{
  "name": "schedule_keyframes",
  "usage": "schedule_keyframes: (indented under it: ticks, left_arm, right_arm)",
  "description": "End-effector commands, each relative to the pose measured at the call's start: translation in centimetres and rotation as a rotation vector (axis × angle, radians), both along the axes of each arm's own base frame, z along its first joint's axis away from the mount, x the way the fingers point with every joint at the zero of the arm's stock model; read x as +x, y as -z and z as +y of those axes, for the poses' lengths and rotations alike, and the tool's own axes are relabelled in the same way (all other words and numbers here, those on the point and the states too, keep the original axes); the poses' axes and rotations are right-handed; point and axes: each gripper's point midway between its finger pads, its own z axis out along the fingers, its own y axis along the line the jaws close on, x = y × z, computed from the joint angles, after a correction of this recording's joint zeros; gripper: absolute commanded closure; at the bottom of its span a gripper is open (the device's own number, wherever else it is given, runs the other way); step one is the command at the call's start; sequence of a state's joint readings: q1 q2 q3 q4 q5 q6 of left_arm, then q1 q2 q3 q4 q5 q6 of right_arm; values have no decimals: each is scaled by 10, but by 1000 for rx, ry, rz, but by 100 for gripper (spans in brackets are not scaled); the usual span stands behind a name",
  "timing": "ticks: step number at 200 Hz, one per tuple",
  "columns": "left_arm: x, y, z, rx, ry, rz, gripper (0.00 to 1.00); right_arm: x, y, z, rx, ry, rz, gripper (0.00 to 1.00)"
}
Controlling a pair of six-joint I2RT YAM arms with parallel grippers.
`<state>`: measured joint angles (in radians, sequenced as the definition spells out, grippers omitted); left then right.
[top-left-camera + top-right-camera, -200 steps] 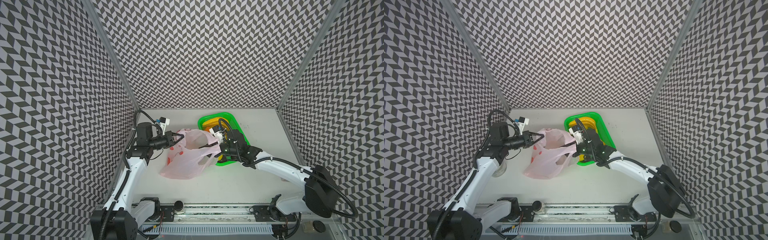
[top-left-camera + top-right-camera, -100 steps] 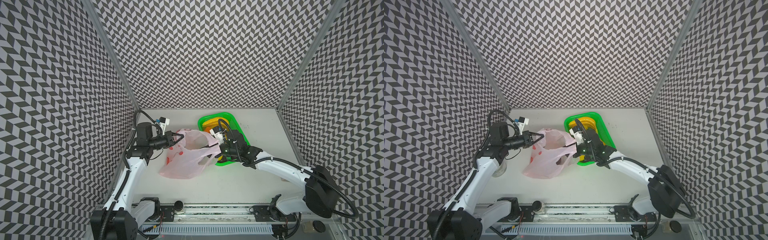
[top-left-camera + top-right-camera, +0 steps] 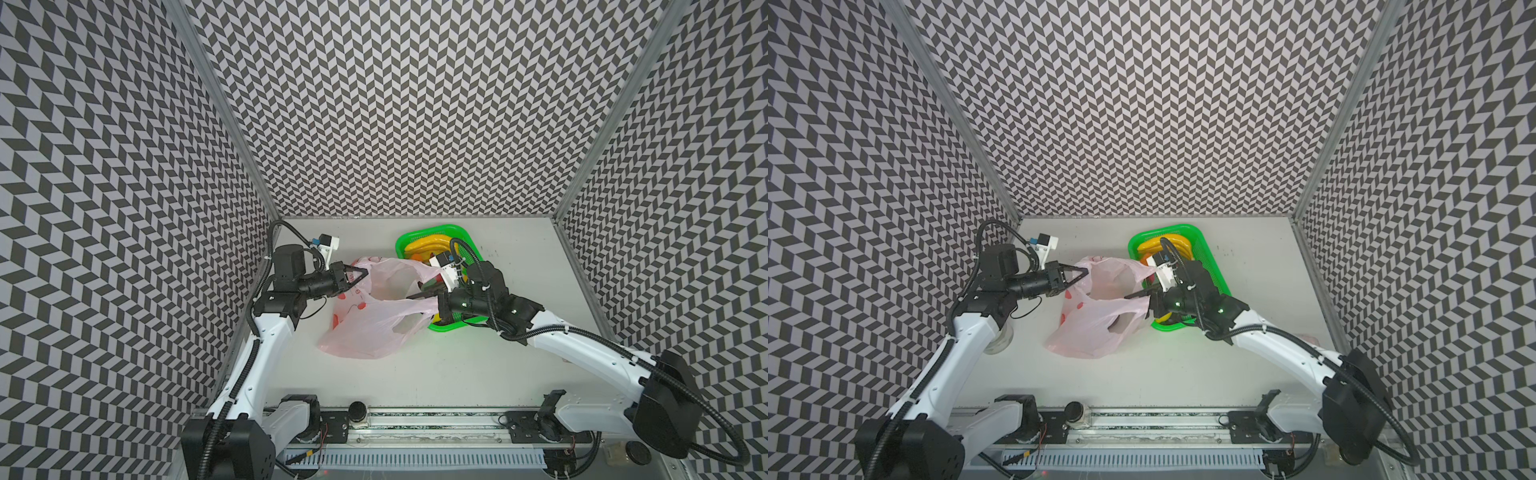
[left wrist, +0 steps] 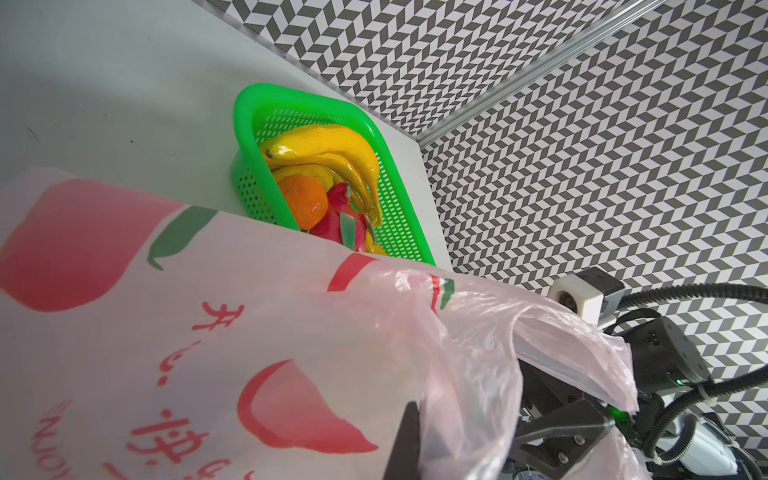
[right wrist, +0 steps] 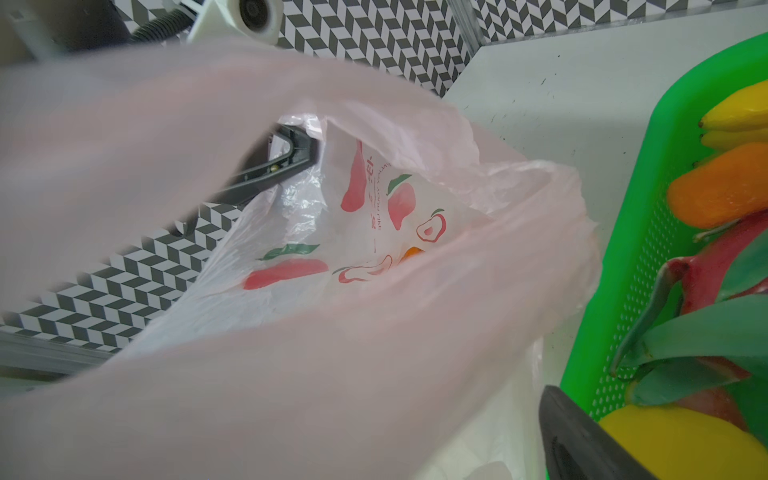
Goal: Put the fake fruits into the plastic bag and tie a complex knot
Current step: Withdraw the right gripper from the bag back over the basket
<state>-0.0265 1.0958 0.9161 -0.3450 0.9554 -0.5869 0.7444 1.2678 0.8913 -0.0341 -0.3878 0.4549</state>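
Plastic bag point(image 3: 374, 328): pale pink with red fruit print, held up over the white table point(image 3: 457, 374) by the left gripper, left of centre in both top views. Its mouth is lifted and gaping, and its right edge touches the green basket point(image 3: 399, 245). Left gripper point(image 3: 360, 272): tips pinched together on the bag's upper-left rim. Right gripper point(image 3: 419, 293): at the bag's right rim, with one finger reaching into the mouth. Bananas point(image 3: 428, 245): in the basket's far end. Left wrist view: bag film fills the foreground, and behind it the basket holds bananas, an orange point(image 4: 305, 199) and a dragon fruit point(image 4: 336, 216). The right gripper's jaws stand apart here, gripping nothing, with film draped over one finger point(image 4: 557, 378). Right wrist view: looks into the open mouth, where the left gripper's finger point(image 5: 286, 166) is clamped on the far rim. The basket just beside the bag holds bananas, the orange, the dragon fruit and a lemon point(image 5: 681, 440). Whether any fruit lies inside the bag cannot be told.
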Motion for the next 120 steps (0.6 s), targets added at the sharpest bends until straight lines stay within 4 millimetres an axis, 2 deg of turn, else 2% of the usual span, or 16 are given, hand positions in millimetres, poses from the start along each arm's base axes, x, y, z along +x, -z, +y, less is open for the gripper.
schedule_keyframes:
  ticks: [1,33,81,120]
  left_arm:
    - [4,-10,-1,-6,-1,-38,100]
    - [6,-10,0,-9,-6,-36,100]
    - [8,-12,2,-12,-11,-43,100]
    - [10,-15,7,-18,-22,-53,100]
  right_arm:
    - [5,-6,-16,2,46,-34,8]
    - [9,-10,-36,-33,84,-63,6]
    - [4,-16,-67,-132,124,-106,4]
    - [19,-3,-105,-284,207,-77,4]
